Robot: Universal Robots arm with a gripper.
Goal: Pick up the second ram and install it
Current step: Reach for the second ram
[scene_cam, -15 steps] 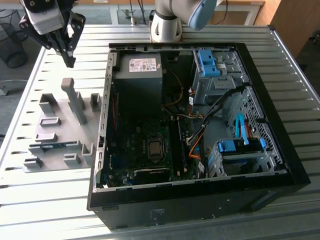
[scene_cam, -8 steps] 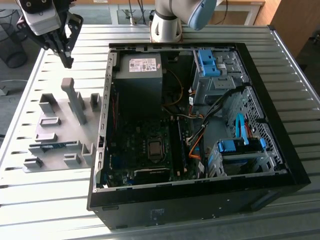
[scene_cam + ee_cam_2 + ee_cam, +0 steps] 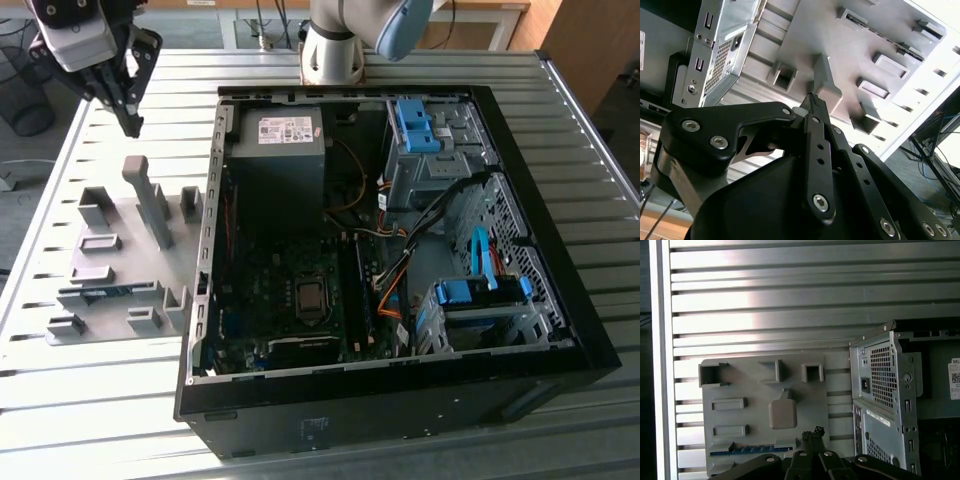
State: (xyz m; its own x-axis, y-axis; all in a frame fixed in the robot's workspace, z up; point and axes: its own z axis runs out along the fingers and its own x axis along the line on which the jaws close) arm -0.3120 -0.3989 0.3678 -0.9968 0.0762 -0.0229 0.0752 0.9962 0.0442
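Plainly, the gripper hangs above the slatted table, outside the open computer case and over one end of the grey parts fixture. Its fingers are pressed together at the tips and carry nothing.

The second ram lies below the gripper and well apart from it. It sits in a long slot at the fixture's other end, apparently standing on its long edge. In the exterior view the fixture's tall upright post shows between the two.

In the first wrist view the blue stick reads as a thin strip with small dark chips along it. Its long axis runs along the table's slats, so one end points toward the case wall and the other away from it. The closed fingertips are off to the case side of the stick's middle, not over it.

I judge that the pick-up has not begun, as the stick sits untouched in the fixture.
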